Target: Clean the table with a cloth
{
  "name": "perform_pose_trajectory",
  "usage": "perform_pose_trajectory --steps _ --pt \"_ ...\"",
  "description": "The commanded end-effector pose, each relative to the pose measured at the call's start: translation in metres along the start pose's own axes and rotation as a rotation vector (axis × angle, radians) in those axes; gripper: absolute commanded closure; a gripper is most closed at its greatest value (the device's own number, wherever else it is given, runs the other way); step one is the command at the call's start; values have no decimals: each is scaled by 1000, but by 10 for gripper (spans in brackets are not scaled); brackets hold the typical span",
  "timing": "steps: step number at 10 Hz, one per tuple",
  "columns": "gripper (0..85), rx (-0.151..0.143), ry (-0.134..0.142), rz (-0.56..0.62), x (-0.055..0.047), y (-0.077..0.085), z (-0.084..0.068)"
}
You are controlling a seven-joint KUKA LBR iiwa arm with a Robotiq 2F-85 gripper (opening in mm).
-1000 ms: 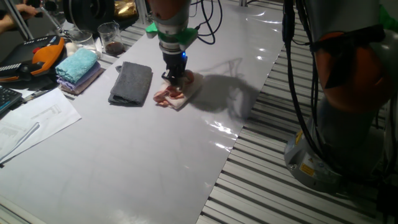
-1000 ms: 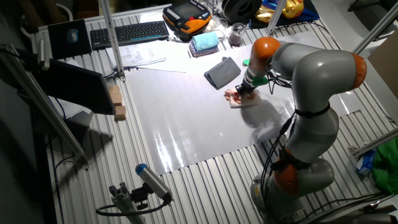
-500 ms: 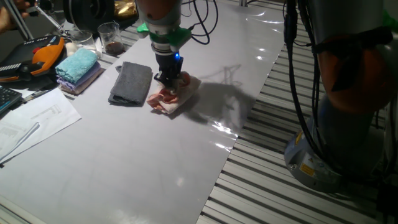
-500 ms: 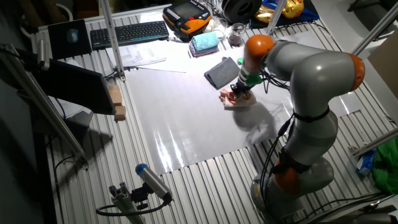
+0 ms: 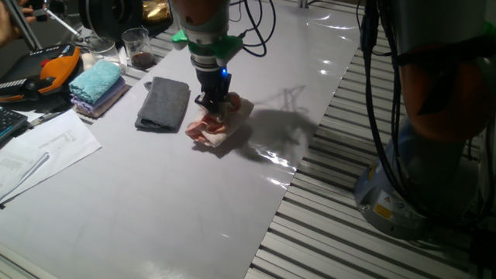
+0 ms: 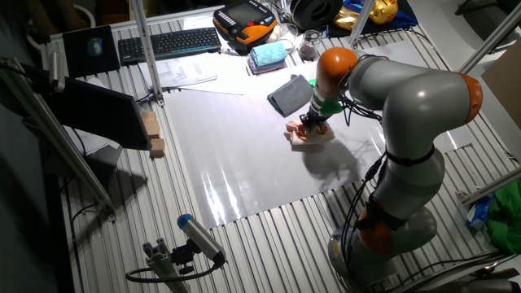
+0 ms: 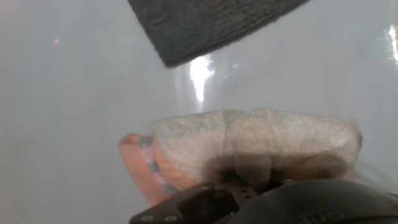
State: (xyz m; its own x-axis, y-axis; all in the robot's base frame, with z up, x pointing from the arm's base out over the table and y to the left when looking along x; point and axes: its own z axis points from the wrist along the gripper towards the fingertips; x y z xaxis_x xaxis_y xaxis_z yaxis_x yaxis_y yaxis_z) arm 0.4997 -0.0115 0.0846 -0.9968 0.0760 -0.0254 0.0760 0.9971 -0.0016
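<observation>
A: Start with the big things. What could go wrong here?

B: The table (image 5: 155, 201) is glossy and bare over most of its length, so the wiping itself looks safe. I'd worry about the arm (image 6: 407, 89): it reaches well over the table, and a wide sweep toward the far end could carry it into the clutter there.

A: Which clutter?

B: The dark grey cloth (image 5: 163, 103) lies just beside the work, nearest of all. A stroke that way could catch its edge and drag it along. Beyond it sit the folded teal towel (image 5: 97, 80) and a glass (image 5: 136, 44) with something dark in the bottom, which could tip if pushed.

A: And the cloth itself?

B: The pink and peach cloth (image 5: 217, 124) hangs bunched just above the table, near the middle of its far half, under the claw (image 5: 215, 105). In the hand view it is crumpled against the fingers. The claw looks closed on a fold of it, holding it up. If that pinch is shallow, the cloth could slip free in mid-stroke, or bunch further so little of it touches the surface.

A: Any writing to read?

B: None legible. The papers (image 5: 43, 151) carry faint lines too small to make out, and there is a yellow label (image 5: 381, 206) on the robot's base that I cannot read.
</observation>
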Motion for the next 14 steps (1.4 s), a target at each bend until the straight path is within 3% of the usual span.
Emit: perform_pose_trajectory --steps 1,7,10,13,14 --pt "850 4 0 0 3 1 0" --pt "850 11 -5 4 19 8 6" --pt "850 9 6 4 23 9 8" --pt "850 -15 11 20 30 10 14" --pt "680 -33 0 27 31 11 15"
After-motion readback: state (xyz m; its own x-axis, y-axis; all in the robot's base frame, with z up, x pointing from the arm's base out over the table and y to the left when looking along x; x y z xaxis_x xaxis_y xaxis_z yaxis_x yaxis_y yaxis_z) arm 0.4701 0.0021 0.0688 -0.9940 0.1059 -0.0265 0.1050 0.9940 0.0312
